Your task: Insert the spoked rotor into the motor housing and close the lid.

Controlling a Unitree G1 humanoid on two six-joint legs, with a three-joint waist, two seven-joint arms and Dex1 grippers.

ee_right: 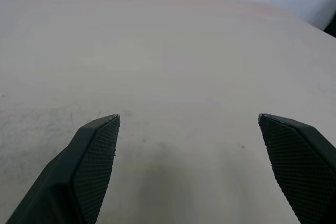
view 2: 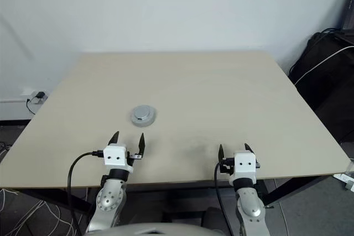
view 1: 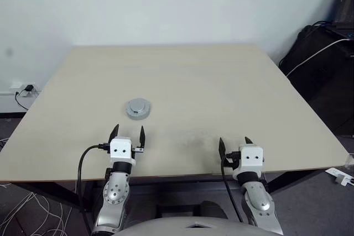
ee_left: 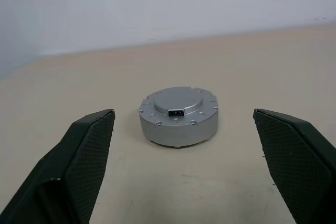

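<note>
Motor housing (ee_left: 178,116) sitting lid (ee_left: 177,101) on, closed, on counter (view 1: 232,92), just ahead of left claw (view 1: 128,134), both claws spread wide, empty; right claw (view 1: 234,143) well apart. Looking rigid, dense, smooth metal, likely slippery; gripping across the round side wall.

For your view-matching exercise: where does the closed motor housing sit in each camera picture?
Left eye view: motor housing left of centre, beyond the left gripper.
Right eye view: same spot.
Left wrist view: centred between the open fingers.
Right wrist view: bare table.
Shared landmark: the table's far edge.
</note>
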